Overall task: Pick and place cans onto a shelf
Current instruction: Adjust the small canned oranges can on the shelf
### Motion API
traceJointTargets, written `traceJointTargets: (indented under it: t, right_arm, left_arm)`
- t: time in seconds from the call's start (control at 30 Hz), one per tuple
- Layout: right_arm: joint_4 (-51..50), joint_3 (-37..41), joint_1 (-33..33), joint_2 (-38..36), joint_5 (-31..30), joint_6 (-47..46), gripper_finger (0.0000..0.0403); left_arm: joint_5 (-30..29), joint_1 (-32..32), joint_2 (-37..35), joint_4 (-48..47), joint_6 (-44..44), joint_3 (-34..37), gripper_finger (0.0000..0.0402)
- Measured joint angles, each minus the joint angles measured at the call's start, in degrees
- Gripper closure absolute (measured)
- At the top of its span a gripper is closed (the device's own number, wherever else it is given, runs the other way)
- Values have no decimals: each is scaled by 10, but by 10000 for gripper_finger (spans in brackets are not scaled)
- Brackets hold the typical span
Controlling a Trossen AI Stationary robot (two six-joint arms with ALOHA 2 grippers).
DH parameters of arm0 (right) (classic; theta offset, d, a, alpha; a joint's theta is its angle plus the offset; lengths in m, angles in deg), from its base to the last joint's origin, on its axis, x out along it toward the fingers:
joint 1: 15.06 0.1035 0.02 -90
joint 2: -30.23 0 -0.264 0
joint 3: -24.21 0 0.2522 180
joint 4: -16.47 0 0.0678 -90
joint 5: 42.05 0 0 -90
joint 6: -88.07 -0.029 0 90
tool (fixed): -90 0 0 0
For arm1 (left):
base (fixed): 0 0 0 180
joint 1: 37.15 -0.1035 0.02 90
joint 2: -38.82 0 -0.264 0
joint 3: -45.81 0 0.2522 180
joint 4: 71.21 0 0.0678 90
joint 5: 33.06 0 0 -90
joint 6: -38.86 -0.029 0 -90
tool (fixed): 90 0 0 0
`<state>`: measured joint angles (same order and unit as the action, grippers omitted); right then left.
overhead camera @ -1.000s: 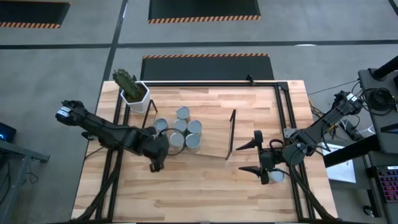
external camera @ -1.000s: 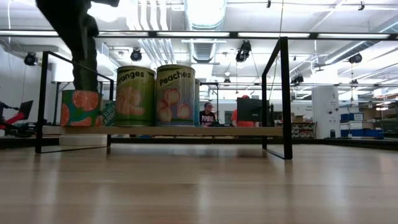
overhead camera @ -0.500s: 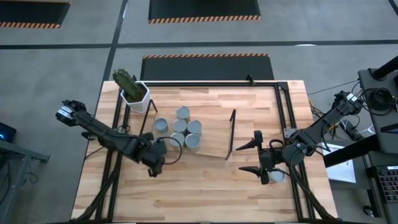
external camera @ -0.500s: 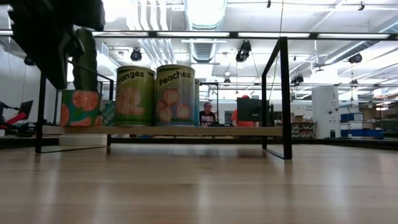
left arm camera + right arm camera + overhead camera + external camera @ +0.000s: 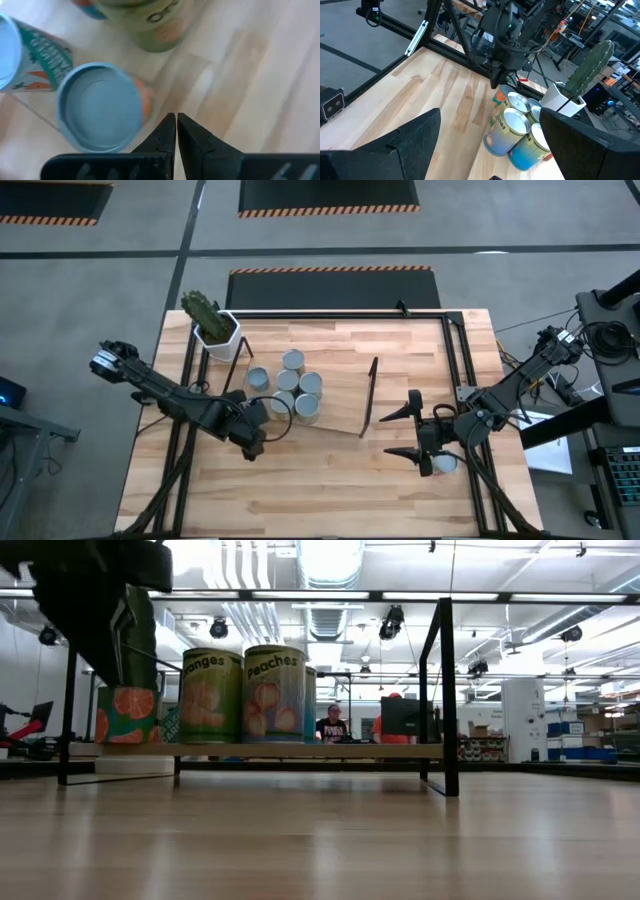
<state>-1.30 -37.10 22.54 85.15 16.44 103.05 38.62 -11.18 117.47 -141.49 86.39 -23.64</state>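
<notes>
The left gripper has its jaws pressed fully together with nothing between them; it sits low over the bench just in front of the cluster of cans, its tips beside the nearest can but not around it. In the high view the same gripper is at the shelf's near left corner.

The right gripper waits beyond the shelf's right wire frame, jaws spread wide and empty, above the bench, with one more can close by its wrist.

Six cans stand bunched on the left half of the shelf board; the right half is bare. A potted cactus stands at the far left corner of the bench.

My reading is that the left arm is between picks, having nothing in hand, so a can has probably just been set down. The can beside the right arm looks like the obvious next one. That calls for the right jaws to drop over it, straddle its sides, close, and carry it across to the bare stretch of board without clipping the wire frame.
</notes>
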Motion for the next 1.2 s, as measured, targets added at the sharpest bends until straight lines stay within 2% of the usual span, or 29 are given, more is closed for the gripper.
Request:
traceJointTargets:
  t: [0.13,0.27,0.33,0.47,0.6,0.77,1.0,1.2]
  right_arm:
    - [0,0,0,0,0,0,76]
    - [0,0,0,0,0,0,76]
    - [0,0,0,0,0,-3,76]
    - [0,0,0,0,0,-9,76]
    - [0,0,0,0,0,-10,76]
    - [0,0,0,0,0,-14,76]
    - [0,0,0,0,-1,-15,76]
    - [0,0,0,0,-1,-9,76]
  left_arm:
    - [15,4,0,6,-4,-44,402]
    - [8,15,0,4,-60,-119,402]
    - [-29,29,0,3,-99,-161,402]
    - [-141,73,0,4,-174,-227,402]
    - [-170,106,0,-3,-192,-245,402]
    - [-163,114,0,-7,-116,-208,402]
    - [-45,113,0,-40,20,-94,402]
    - [-34,99,0,-36,74,-4,402]
